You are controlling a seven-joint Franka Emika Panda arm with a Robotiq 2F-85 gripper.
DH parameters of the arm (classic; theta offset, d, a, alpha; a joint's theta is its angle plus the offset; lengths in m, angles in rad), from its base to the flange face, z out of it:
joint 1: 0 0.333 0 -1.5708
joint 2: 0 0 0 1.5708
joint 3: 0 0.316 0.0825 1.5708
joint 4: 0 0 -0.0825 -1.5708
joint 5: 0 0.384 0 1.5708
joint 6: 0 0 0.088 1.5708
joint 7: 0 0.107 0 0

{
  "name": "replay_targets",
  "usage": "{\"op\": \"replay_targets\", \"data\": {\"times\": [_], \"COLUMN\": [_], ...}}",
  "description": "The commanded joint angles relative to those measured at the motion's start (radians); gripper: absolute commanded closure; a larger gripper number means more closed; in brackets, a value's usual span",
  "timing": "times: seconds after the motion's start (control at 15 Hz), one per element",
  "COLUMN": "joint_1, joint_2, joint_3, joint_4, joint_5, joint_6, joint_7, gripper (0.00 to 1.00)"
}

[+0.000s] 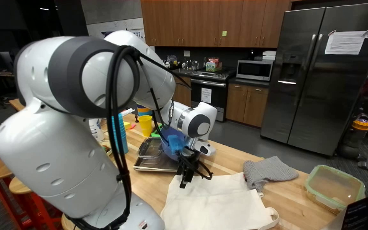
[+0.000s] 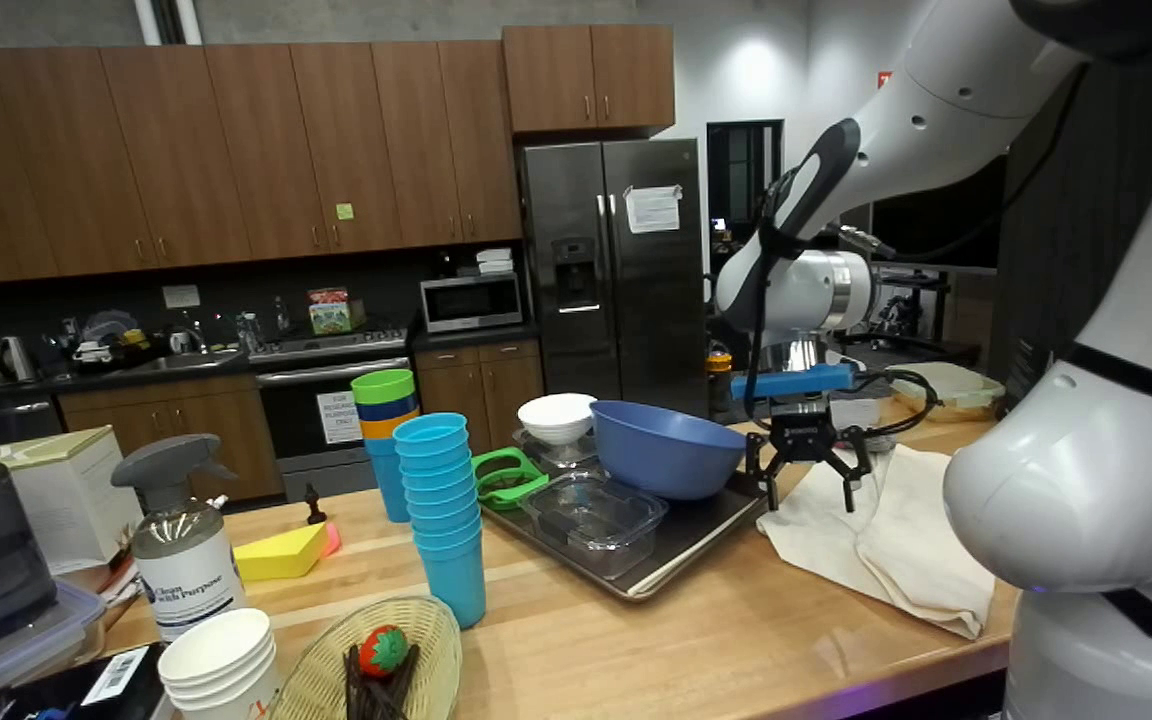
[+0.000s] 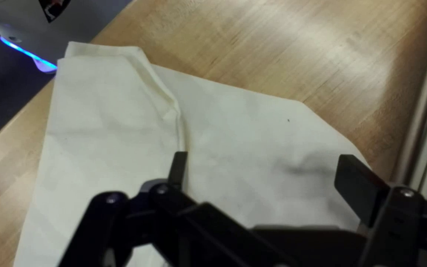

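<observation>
Cream canvas tote bag (image 1: pixel 216 204): lies flattened on desk (image 3: pixel 243 44), doubled over along one side, beneath pincer (image 2: pixel 811 498). Pincer: spread wide, nothing between fingers (image 3: pixel 354 185), no clear contact with fabric; exact clearance impossible to tell. Just beside both, in both exterior views: dark baking tray (image 2: pixel 696 525) with blue plastic bowl (image 2: pixel 666 450) and clear plastic container (image 2: pixel 594 515). At another corner of tote bag, in an exterior view: grey knitted cloth (image 1: pixel 268 172), overlapping or merely touching, cannot tell which.

Risks, by judgement:
- Slipping off or pinching air, from closing too high over fabric this flat.
- Lifting one layer only, from uneven layers under the fingers near the fold.
- Knocking tray rim and jolting bowl or container, from slight sideways drift, with one finger close to that rim in wrist view.
- Dragging grey knitted cloth along, if in fact resting on the canvas.
</observation>
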Motion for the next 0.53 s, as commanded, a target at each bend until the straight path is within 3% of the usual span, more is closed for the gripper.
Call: {"op": "replay_targets", "data": {"times": [0.0, 0.47], "joint_1": [-0.004, -0.002], "joint_2": [-0.024, -0.025], "joint_3": [0.008, 0.001], "joint_4": [-0.020, -0.039], "joint_5": [-0.027, -0.027], "joint_6": [0.115, 0.217], "joint_7": [0.006, -0.017], "gripper": [0.00, 0.00]}}
